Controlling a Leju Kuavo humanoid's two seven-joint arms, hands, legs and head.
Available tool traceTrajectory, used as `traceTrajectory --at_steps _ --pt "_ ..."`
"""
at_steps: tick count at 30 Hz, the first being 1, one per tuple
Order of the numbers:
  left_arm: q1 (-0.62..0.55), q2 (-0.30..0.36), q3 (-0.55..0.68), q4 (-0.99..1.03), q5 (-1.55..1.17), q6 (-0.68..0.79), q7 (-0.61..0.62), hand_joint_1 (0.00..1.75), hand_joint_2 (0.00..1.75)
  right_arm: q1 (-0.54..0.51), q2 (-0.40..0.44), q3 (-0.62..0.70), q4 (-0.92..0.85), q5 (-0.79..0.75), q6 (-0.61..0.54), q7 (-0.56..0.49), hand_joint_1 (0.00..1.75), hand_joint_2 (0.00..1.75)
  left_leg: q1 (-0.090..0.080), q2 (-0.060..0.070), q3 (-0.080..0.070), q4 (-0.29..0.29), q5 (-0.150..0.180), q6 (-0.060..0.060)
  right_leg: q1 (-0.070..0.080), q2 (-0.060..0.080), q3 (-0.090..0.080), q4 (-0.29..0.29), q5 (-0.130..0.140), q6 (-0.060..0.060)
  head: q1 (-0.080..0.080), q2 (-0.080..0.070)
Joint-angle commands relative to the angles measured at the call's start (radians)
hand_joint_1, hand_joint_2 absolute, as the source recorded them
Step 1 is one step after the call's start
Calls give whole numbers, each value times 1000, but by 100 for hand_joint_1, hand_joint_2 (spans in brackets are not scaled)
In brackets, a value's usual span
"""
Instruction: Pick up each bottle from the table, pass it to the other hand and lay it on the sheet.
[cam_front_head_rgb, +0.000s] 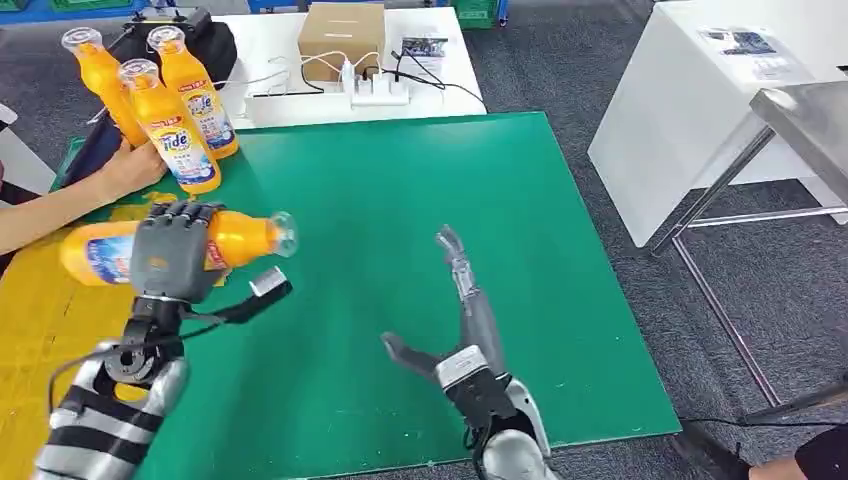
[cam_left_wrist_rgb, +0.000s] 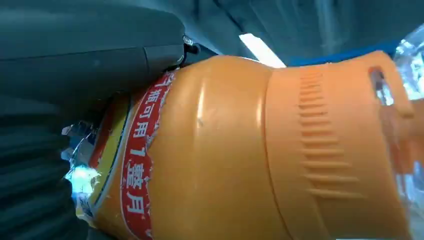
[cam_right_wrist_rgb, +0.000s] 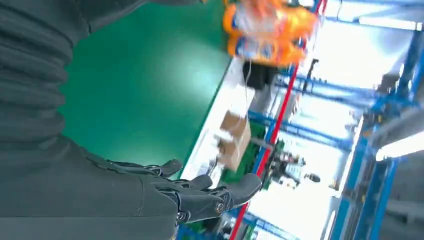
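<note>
My left hand (cam_front_head_rgb: 170, 255) grips an orange detergent bottle (cam_front_head_rgb: 240, 238) lying sideways, clear cap to the right, high above the yellow sheet (cam_front_head_rgb: 40, 330) at the table's left. Up close in the left wrist view the bottle (cam_left_wrist_rgb: 240, 150) shows its red label band under my grey hand (cam_left_wrist_rgb: 75, 55). Three more orange bottles (cam_front_head_rgb: 175, 120) stand upright at the table's far left corner. My right hand (cam_front_head_rgb: 460, 320) hovers open over the middle of the green table (cam_front_head_rgb: 400, 180), fingers stretched forward, holding nothing; the right wrist view shows its fingers (cam_right_wrist_rgb: 200, 195) spread over the green top.
A person's arm (cam_front_head_rgb: 70, 200) reaches in from the left, hand beside the standing bottles. Behind the green table is a white table with a cardboard box (cam_front_head_rgb: 342, 38), power strip (cam_front_head_rgb: 378, 92) and cables. A white cabinet (cam_front_head_rgb: 690, 100) and a metal table leg (cam_front_head_rgb: 720, 190) stand right.
</note>
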Motion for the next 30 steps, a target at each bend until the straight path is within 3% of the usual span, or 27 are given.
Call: traceTrajectory --at_steps 1,8,11,12,14,15,16,19,20,22,27,28,30 --pt "-337 93 -165 780 -32 -78 88 175 175 -4 -29 -120 -70 -18 11 13 0 175 0 1 8 0 -2 0 0 0 8 0 -3 -2 0 0" --pt "-303 25 -41 908 40 -292 22 175 175 -31 -33 -131 -12 -40 16 28 0 175 0 3 6 0 -1 1 0 0 7 -1 -2 -1 0 0" --pt "-270 3 3 906 79 -268 18 175 175 -43 -31 -125 7 -42 20 31 0 175 0 3 8 0 -3 1 0 0 9 0 -4 -2 0 0" --pt "-258 -12 70 898 153 -248 -51 175 175 -41 -35 -123 12 -44 18 33 0 175 0 2 5 -1 -1 1 0 0 6 -1 -2 -1 0 0" --pt "-252 -19 90 889 175 -223 -63 175 175 -36 -38 -124 13 -46 18 33 0 175 -1 0 6 -1 -1 1 -1 0 8 -1 -3 -1 0 0" --pt "-244 -35 131 874 221 -170 -99 7 175 -28 -40 -126 10 -47 16 35 0 175 0 1 9 0 -2 1 0 1 11 -1 -3 -2 0 0" --pt "-244 -42 137 870 227 -154 -105 0 175 -24 -42 -126 10 -47 16 36 0 175 0 0 6 -1 -1 1 -1 0 8 -1 -2 -1 0 0" --pt "-228 -65 179 826 278 -56 -151 0 175 -12 -44 -128 6 -48 17 42 0 175 0 -4 8 0 -1 1 0 -4 9 -1 -4 -2 0 0" --pt "-224 -68 186 812 287 -30 -165 0 175 -10 -44 -129 4 -49 16 43 0 175 0 -4 6 -1 0 1 0 -4 0 -1 -4 -1 0 0" --pt "-210 -75 198 772 304 43 -201 0 175 -6 -45 -132 3 -52 20 49 0 175 0 -5 5 -1 0 1 0 -5 -1 -1 -5 -2 0 0" --pt "-160 -83 215 650 336 178 -262 0 175 -4 -40 -138 6 -57 28 56 0 175 1 -4 4 0 -1 1 0 -3 0 -1 -4 -1 0 0" --pt "-141 -85 223 609 345 219 -274 0 175 -1 -38 -140 6 -57 27 56 0 175 0 -2 5 0 -2 1 0 -2 8 -1 -4 -2 0 0" --pt "-97 -96 247 511 387 273 -304 0 175 5 -36 -142 6 -57 27 57 0 175 0 -3 6 1 -3 2 0 -3 10 0 -4 -1 0 0"
